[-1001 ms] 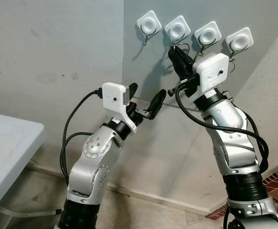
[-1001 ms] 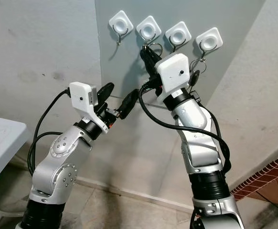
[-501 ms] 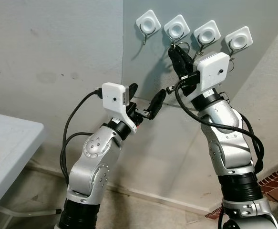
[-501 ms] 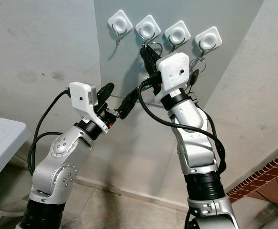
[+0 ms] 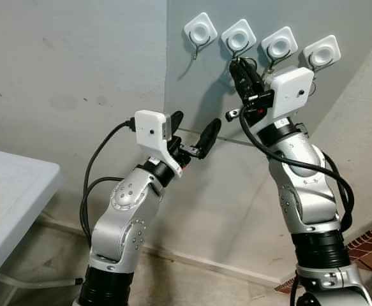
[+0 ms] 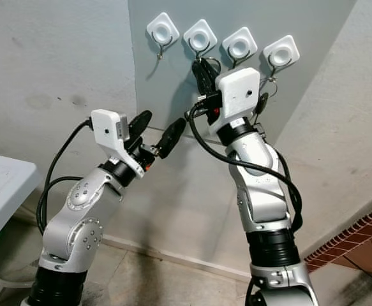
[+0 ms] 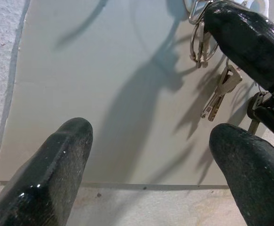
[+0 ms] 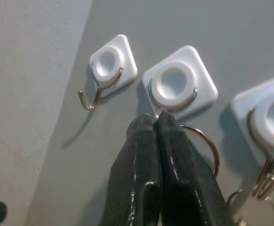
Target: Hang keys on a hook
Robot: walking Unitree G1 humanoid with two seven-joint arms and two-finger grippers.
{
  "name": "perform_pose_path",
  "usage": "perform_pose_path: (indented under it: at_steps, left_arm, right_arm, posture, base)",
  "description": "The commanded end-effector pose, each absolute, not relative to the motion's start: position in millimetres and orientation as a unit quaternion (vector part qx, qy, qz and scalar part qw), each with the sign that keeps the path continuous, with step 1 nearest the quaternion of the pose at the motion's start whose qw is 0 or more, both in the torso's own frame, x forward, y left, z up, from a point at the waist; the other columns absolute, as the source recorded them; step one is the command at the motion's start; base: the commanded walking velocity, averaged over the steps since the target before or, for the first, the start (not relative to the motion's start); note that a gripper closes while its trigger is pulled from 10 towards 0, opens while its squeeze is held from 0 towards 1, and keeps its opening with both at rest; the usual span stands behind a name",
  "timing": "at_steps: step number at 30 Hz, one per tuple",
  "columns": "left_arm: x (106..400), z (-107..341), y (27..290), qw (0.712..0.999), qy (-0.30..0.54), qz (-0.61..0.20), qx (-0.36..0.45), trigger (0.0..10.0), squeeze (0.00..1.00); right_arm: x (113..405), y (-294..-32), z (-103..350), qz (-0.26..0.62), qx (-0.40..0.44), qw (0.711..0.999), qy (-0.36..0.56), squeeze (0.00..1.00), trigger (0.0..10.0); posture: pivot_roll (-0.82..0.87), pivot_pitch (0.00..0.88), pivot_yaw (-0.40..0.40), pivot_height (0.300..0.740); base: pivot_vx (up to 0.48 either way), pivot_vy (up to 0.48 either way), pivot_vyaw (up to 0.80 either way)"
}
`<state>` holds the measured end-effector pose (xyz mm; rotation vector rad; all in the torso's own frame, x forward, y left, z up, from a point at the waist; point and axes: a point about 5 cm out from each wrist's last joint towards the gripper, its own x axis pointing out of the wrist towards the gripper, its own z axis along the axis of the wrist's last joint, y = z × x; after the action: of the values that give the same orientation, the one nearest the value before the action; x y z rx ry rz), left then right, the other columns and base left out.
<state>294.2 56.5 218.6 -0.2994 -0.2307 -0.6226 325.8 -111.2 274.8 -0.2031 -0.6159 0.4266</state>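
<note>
The right gripper (image 8: 154, 123), fingers pinched together on the key ring (image 8: 207, 143), has stayed since a second ago just under the second hook (image 8: 178, 82). The left gripper (image 5: 192, 132) stays spread apart at centre frame.

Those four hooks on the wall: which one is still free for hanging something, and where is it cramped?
The leftmost hook hangs bare beside the wall's corner edge. The lower grey panel under the hooks is bare too, in front of the open left gripper. It is crowded rightward: the right gripper pinches a key ring at the second hook, and keys dangle beyond.
</note>
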Motion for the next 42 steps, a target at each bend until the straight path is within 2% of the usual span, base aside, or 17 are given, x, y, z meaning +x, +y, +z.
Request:
perform_pose_path:
  at_steps: [1, 7, 19, 22, 24, 25, 30, 34, 37, 42]
  left_arm:
    - [293, 222, 54, 0.933, -0.117, -0.307, -0.149, 10.0, 0.00]
    - [293, 223, 53, 0.932, -0.118, -0.308, -0.154, 10.0, 0.00]
    - [292, 223, 52, 0.931, -0.119, -0.309, -0.155, 10.0, 0.00]
    - [292, 222, 52, 0.931, -0.119, -0.309, -0.156, 10.0, 0.00]
    - [291, 222, 52, 0.931, -0.118, -0.309, -0.157, 10.0, 0.00]
    - [291, 222, 52, 0.930, -0.118, -0.309, -0.158, 10.0, 0.00]
    - [291, 222, 52, 0.930, -0.118, -0.309, -0.160, 10.0, 0.00]
    - [291, 222, 52, 0.930, -0.117, -0.310, -0.161, 10.0, 0.00]
    - [291, 222, 53, 0.930, -0.116, -0.308, -0.160, 10.0, 0.00]
    - [291, 222, 52, 0.930, -0.116, -0.309, -0.163, 10.0, 0.00]
  right_arm:
    - [315, -105, 303, 0.215, -0.133, 0.895, -0.367, 0.00, 10.0]
    - [311, -94, 297, 0.241, -0.213, 0.874, -0.364, 0.00, 10.0]
    - [315, -90, 277, 0.270, -0.245, 0.874, -0.321, 0.00, 10.0]
    - [317, -90, 264, 0.279, -0.279, 0.870, -0.295, 0.00, 10.0]
    - [319, -93, 262, 0.265, -0.253, 0.884, -0.290, 0.00, 10.0]
    - [323, -97, 263, 0.242, -0.210, 0.904, -0.284, 0.00, 10.0]
    - [323, -98, 261, 0.239, -0.207, 0.905, -0.286, 0.00, 10.0]
    - [322, -100, 264, 0.233, -0.166, 0.913, -0.291, 0.00, 10.0]
    - [321, -103, 270, 0.236, -0.076, 0.921, -0.299, 0.00, 10.0]
    - [319, -111, 286, 0.217, -0.009, 0.918, -0.333, 0.00, 10.0]
  posture:
    - [-0.02, 0.062, -0.062, 0.740]
    - [-0.02, 0.055, -0.064, 0.740]
    - [-0.02, 0.041, -0.066, 0.740]
    - [-0.02, 0.040, -0.066, 0.740]
    - [-0.02, 0.039, -0.065, 0.740]
    - [-0.02, 0.038, -0.067, 0.740]
    - [-0.02, 0.037, -0.065, 0.740]
    - [-0.02, 0.037, -0.065, 0.740]
    - [-0.02, 0.038, -0.065, 0.740]
    - [-0.02, 0.042, -0.065, 0.740]
  base:
    - [0.000, 0.000, 0.00]
    - [0.000, 0.000, 0.00]
    - [0.000, 0.000, 0.00]
    - [0.000, 0.000, 0.00]
    - [0.000, 0.000, 0.00]
    - [0.000, 0.000, 0.00]
    - [0.000, 0.000, 0.00]
    - [0.000, 0.000, 0.00]
    - [0.000, 0.000, 0.00]
    - [0.000, 0.000, 0.00]
